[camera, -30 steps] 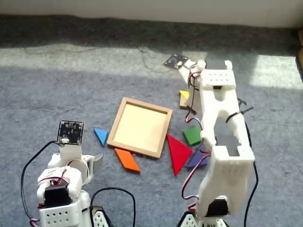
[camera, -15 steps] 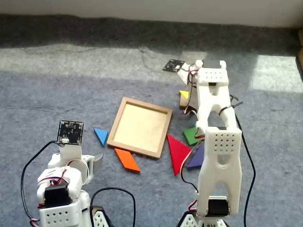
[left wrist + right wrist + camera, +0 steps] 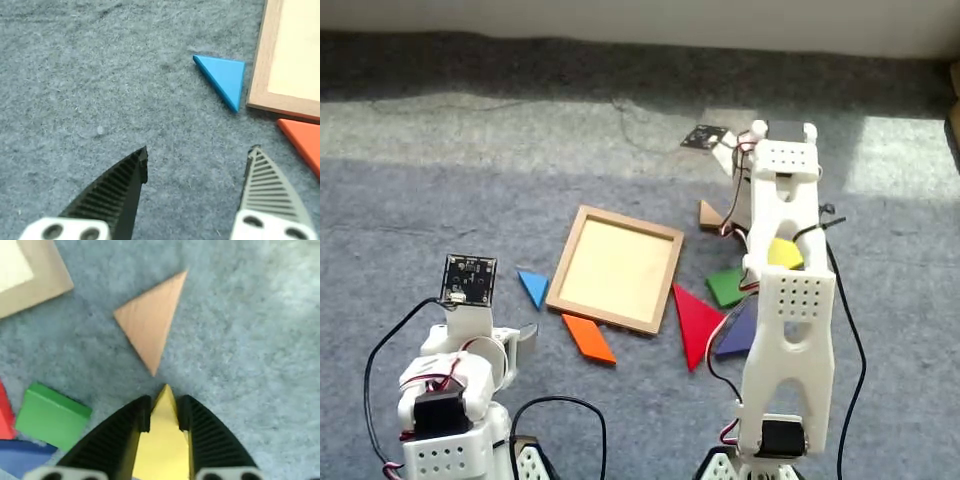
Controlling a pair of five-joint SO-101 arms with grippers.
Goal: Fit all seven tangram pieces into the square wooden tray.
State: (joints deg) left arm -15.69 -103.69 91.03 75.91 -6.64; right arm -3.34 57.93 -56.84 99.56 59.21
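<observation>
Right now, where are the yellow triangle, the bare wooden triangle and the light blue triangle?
yellow triangle (image 3: 162, 445): right wrist view, middle of its visible face.
bare wooden triangle (image 3: 151, 320): right wrist view, middle of its top face.
light blue triangle (image 3: 225, 76): left wrist view, middle of its top face.

My right gripper (image 3: 164, 400) clamped on a yellow triangle (image 3: 162, 445), its tip poking past the fingertips, tan triangle (image 3: 150, 322) on the carpet (image 3: 250, 340) just ahead, green square (image 3: 50, 415) off to one side, red piece (image 3: 4, 415) and blue piece (image 3: 20, 457) next to it, tray (image 3: 40, 285) corner farther ahead.
</observation>
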